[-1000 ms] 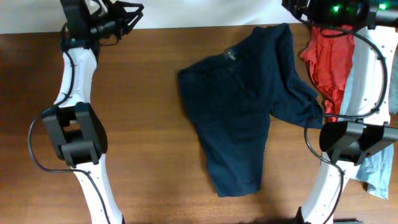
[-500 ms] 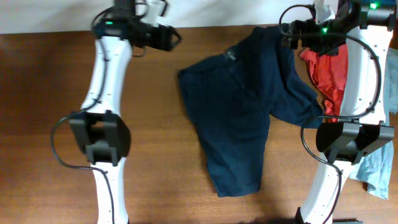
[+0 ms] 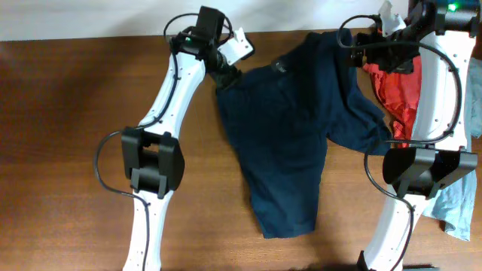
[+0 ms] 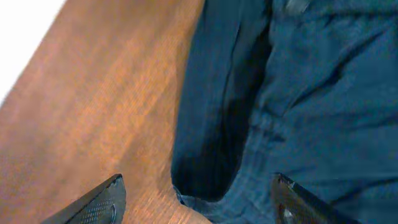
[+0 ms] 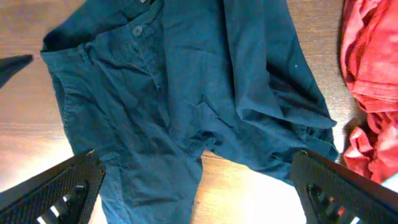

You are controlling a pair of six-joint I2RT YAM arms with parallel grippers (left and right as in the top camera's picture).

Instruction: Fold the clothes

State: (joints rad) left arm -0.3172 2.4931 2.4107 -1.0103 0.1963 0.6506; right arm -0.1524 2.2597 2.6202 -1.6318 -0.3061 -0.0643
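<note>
The dark navy shorts [image 3: 290,128] lie spread on the brown table, waistband toward the back left, one leg toward the front and one to the right. My left gripper [image 3: 226,72] is open and low at the waistband's left corner. In the left wrist view its fingers [image 4: 199,202] straddle that corner of the shorts [image 4: 280,112]. My right gripper [image 3: 355,47] is open and empty, high above the back right part of the shorts. In the right wrist view the shorts [image 5: 186,93] lie far below its fingers [image 5: 199,186].
A red garment [image 3: 395,75] lies at the back right against the shorts' right leg and shows in the right wrist view [image 5: 373,56]. A pale blue-grey shirt [image 3: 459,203] lies at the right edge. The table's back edge [image 3: 90,38] is near both grippers.
My left arm has swung right from the far back left to the shorts' waistband corner. My right arm moved toward the front over the shorts' back right part, then held.
</note>
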